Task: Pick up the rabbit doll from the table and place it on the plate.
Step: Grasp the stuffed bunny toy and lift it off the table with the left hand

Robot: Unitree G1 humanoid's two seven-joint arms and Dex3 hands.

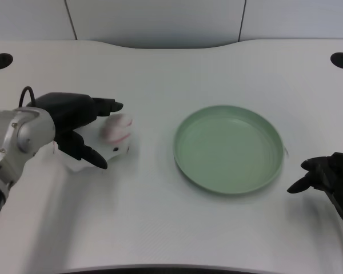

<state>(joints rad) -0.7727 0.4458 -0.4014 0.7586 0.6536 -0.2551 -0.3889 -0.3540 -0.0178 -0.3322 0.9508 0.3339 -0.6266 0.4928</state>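
Note:
The rabbit doll (115,136), white with pink patches, is at the left of the table, slightly blurred. My left hand (74,123) reaches in from the left and is open around it, with fingers (106,105) over its far side and the thumb (90,154) over its near side. The hand hides part of the doll's body. I cannot tell whether the doll still touches the table. The round green plate (228,109) lies to the doll's right, a short gap away, with nothing on it.
My right hand (326,174) hovers at the right edge, near the plate's rim. Two dark round holes (0,60) (342,60) sit in the table's far corners. A wall runs behind the table's far edge.

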